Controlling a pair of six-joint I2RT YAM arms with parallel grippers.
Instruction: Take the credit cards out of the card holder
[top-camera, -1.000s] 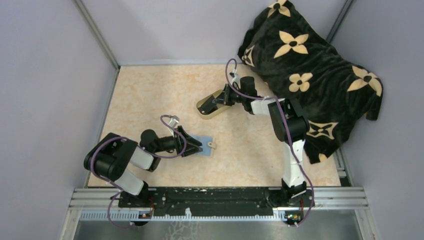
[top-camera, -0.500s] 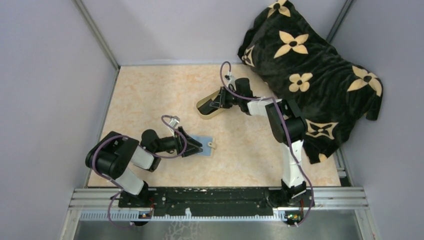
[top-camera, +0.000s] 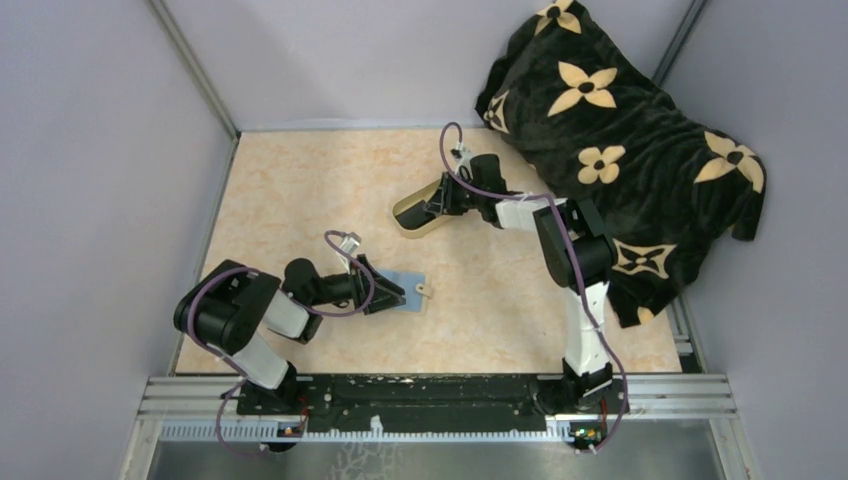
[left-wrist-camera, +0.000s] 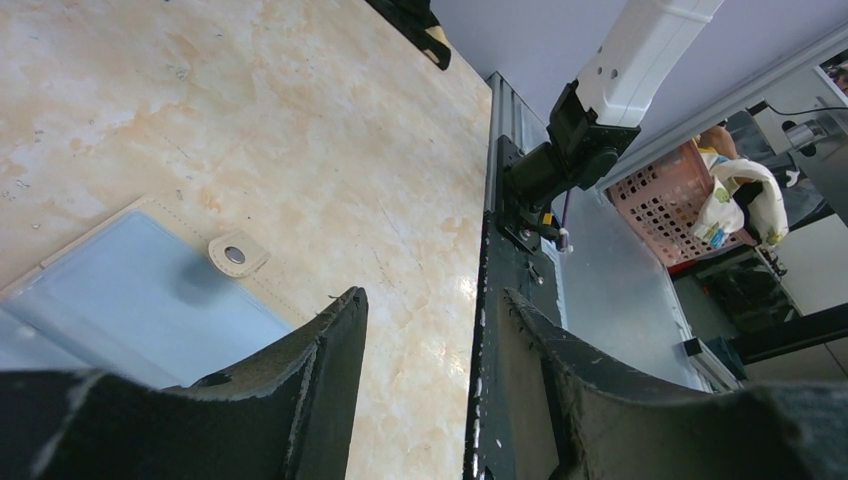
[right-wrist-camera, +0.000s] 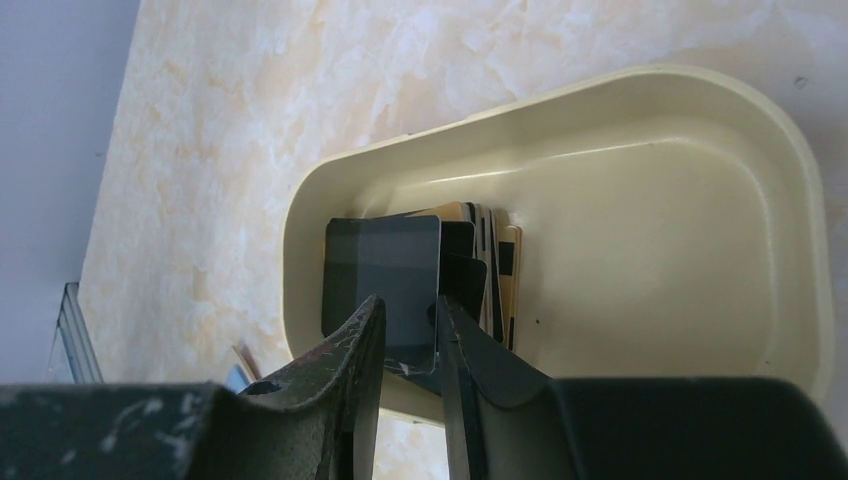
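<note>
My right pincer (right-wrist-camera: 410, 303) stands released, its two fingers a narrow gap apart, low over one end of the oval cream-yellow dish (right-wrist-camera: 690, 200). Through that gap I see the corner of the topmost of the credit cards (right-wrist-camera: 380, 275), a black one lying with its face towards the wrist camera. Neither finger pinches it, though I cannot tell whether a tip touches its edge. The rest of the stack sits just behind it in the same end of the dish, showing tan and black edges packed close together. From overhead, the right pincer (top-camera: 432, 207) reaches into the dish (top-camera: 408, 224) from the right, and the dish lies on the marbled surface (top-camera: 300, 190) a little right of centre.

My left pincer (left-wrist-camera: 432, 297) is released too, fingers wide, with only the surface and the front rail showing between them. The finger on the left of that wrist view hangs over the card holder (left-wrist-camera: 150, 290), which lies opened flat with its blue-grey face up inside a tan stitched border. Its small tan tab (left-wrist-camera: 235, 256), with a round snap, sticks out past the edge. I cannot tell whether the finger presses on the holder. Overhead, the left pincer (top-camera: 392, 293) is at the holder's left side; the card holder (top-camera: 410, 285) lies nearer me than the dish and well apart from it. A black blanket (top-camera: 620, 130) with cream flowers is heaped in the far right corner.
</note>
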